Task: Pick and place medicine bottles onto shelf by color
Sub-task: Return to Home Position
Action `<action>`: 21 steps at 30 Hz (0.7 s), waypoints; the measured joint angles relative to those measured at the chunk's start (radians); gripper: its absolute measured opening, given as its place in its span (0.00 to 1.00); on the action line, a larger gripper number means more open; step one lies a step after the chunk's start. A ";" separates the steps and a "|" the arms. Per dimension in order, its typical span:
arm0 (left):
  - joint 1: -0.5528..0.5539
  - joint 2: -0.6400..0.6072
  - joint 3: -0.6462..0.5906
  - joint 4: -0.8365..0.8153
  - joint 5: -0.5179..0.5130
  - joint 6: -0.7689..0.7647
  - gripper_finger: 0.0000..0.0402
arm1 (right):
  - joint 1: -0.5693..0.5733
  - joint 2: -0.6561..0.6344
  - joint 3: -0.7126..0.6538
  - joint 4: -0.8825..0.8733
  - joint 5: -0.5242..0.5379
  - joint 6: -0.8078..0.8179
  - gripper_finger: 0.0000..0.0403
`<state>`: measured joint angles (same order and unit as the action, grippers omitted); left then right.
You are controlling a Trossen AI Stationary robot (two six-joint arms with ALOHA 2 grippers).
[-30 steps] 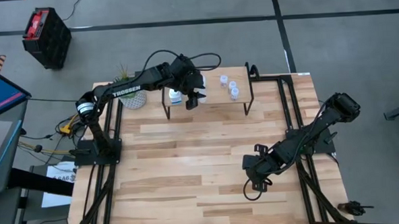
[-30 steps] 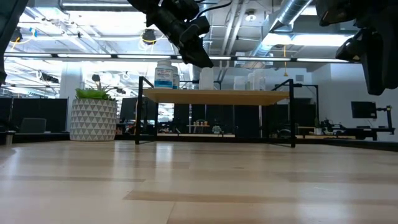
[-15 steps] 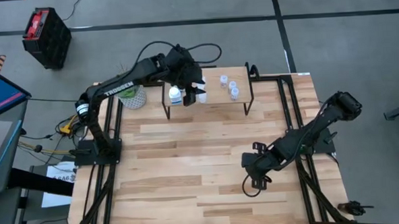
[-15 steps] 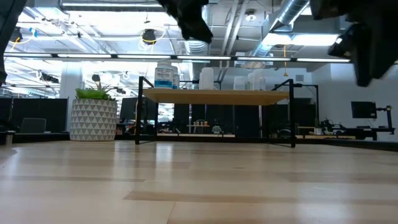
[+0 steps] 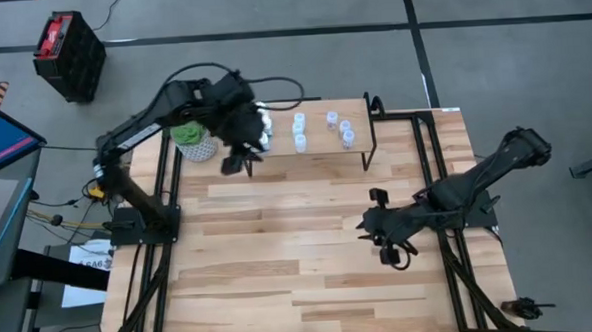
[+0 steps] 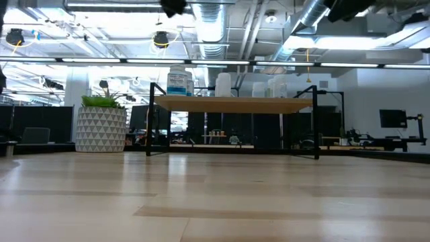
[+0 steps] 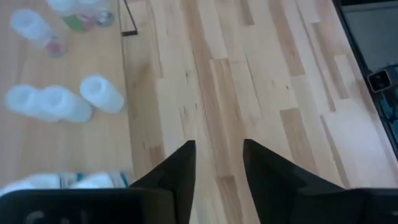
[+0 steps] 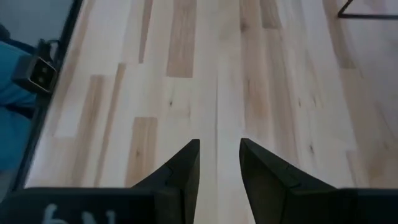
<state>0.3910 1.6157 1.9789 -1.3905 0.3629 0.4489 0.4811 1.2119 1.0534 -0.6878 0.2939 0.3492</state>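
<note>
The shelf [image 5: 315,151] stands on thin black legs at the table's far middle. Several medicine bottles stand on it: small pale ones [image 5: 298,131] [image 5: 342,128] and a larger white one [image 5: 264,127] at its left end. In the low view the labelled white bottle [image 6: 178,81] and the pale ones [image 6: 269,87] stand on the board [image 6: 228,104]. My left gripper [image 5: 239,164] is open and empty, in the air just off the shelf's left near corner. Its wrist view shows the bottles [image 7: 99,93] on the board. My right gripper [image 5: 371,226] is open and empty above the table's right middle.
A white patterned plant pot [image 5: 195,142] with green leaves stands left of the shelf, under my left arm; it also shows in the low view [image 6: 101,128]. Bare wood tabletop [image 5: 280,257] lies between the shelf and the near edge.
My left gripper has drawn back from over the shelf's left part, toward the table's left and a little toward the near edge, and risen out of the low view. Three small bottles that the arm hid now show. My right gripper has risen and turned.
</note>
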 joint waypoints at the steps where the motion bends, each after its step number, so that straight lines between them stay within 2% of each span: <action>1: 0.001 -0.032 -0.024 0.000 0.000 0.000 0.29 | -0.004 -0.007 0.000 -0.003 0.000 0.000 0.34; 6: 0.006 -0.227 -0.196 0.061 -0.006 -0.033 0.22 | -0.023 -0.018 -0.001 -0.035 -0.001 -0.056 0.34; 9: 0.004 -0.369 -0.353 0.161 0.001 -0.079 0.20 | -0.037 -0.015 -0.001 -0.034 -0.004 0.038 0.34; 11: 0.004 -0.471 -0.473 0.235 0.000 -0.121 0.19 | -0.055 -0.017 -0.001 -0.039 -0.024 0.010 0.34; 17: 0.004 -0.769 -0.869 0.553 -0.005 -0.285 0.19 | -0.102 -0.141 -0.002 0.018 -0.212 -0.137 0.34; 21: -0.016 -0.909 -1.106 0.800 -0.006 -0.384 0.19 | -0.120 -0.265 -0.004 0.093 -0.248 -0.226 0.34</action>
<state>0.3752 0.7070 0.8729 -0.5908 0.3574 0.0646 0.3610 0.9471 1.0499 -0.5946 0.0456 0.1236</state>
